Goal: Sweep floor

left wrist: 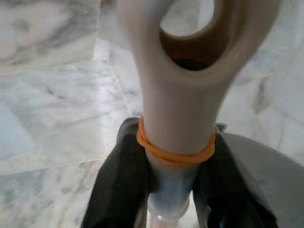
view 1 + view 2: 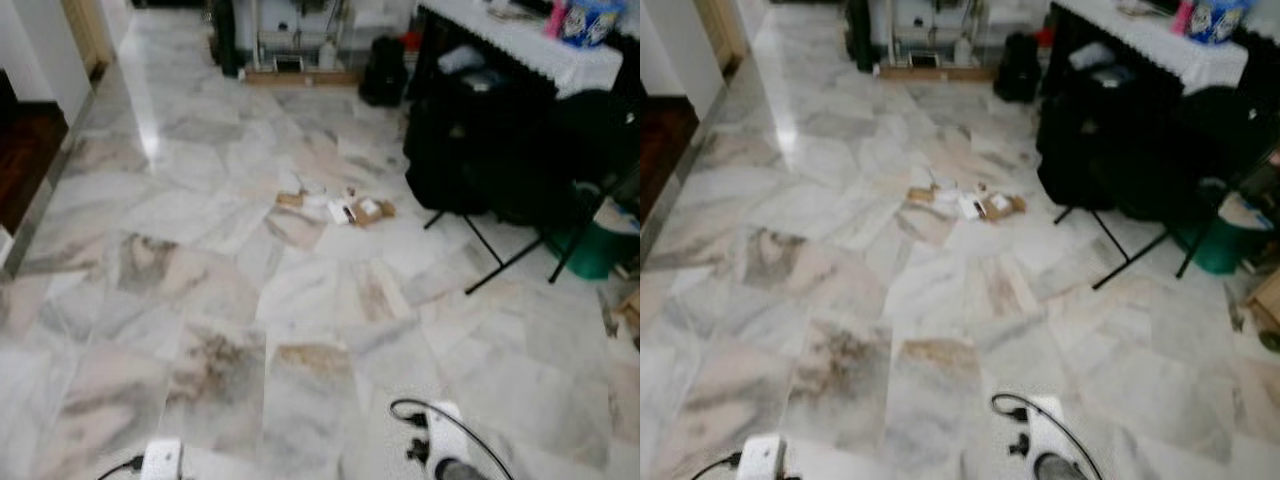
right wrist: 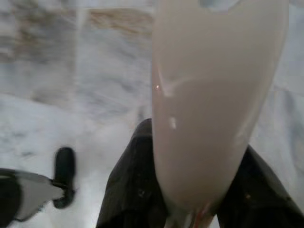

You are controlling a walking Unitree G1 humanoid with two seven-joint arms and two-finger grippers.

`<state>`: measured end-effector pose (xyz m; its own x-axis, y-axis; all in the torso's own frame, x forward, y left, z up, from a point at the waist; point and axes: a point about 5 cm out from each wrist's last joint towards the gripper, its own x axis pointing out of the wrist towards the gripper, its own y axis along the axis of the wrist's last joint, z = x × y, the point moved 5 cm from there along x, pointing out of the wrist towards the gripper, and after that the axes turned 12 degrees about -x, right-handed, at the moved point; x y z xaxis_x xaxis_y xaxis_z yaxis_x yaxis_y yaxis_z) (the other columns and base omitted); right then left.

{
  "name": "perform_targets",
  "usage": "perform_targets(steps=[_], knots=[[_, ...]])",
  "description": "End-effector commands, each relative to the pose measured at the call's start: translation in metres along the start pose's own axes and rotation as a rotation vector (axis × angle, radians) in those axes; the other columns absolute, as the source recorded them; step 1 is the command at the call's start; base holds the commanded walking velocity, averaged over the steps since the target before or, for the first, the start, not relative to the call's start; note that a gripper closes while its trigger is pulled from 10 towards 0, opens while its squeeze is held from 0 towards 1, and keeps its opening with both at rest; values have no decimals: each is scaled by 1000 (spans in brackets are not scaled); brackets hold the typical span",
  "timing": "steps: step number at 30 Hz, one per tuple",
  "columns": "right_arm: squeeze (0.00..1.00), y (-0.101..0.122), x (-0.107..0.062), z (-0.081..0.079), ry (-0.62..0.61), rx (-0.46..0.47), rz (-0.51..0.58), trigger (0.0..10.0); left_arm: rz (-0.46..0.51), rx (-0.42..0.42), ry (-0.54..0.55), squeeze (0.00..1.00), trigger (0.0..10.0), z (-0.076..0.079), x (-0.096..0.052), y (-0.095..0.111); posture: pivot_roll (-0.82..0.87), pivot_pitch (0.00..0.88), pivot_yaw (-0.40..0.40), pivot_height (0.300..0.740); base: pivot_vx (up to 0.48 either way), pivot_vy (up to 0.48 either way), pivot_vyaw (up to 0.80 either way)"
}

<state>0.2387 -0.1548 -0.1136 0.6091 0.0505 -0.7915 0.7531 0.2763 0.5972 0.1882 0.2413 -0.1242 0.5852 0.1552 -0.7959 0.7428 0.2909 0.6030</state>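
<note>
Black fingers of the left gripper closed around a beige handle with a hanging hole at its end and an orange rubber band wrapped just above the grip. Right gripper likewise clamped on a pale handle; its end is cut off by the frame, so which tool cannot be told. Head views blurred. Both wrists cropped at the bottom edge. Marble floor open and wide ahead. Litter pile, paper and cardboard scraps, lies mid-floor, well apart from the robot. To the right, black folding legs, dark bags and a green bucket under a cloth-covered table. Dark wood step at far left.
</note>
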Motion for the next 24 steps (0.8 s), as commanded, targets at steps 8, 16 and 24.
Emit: perform_targets(steps=[8, 16, 24], knots=[[0, -5, -2, 11, -19, 10, -4, 10000, 5, -9, -15, 0, 10000, 10, 1, -1, 46, 58, -71, 740, 349, 0, 700], [0, -3, -1, 10, -10, 4, 3, 10000, 8, -19, -11, 0, 10000, 10, 1, 0, 45, 60, -75, 740, 346, 0, 800], [0, 0, -1, 8, -1, 1, 11, 10000, 11, -23, -6, 0, 10000, 10, 1, 1, 48, 55, -79, 740, 339, 0, 800]])
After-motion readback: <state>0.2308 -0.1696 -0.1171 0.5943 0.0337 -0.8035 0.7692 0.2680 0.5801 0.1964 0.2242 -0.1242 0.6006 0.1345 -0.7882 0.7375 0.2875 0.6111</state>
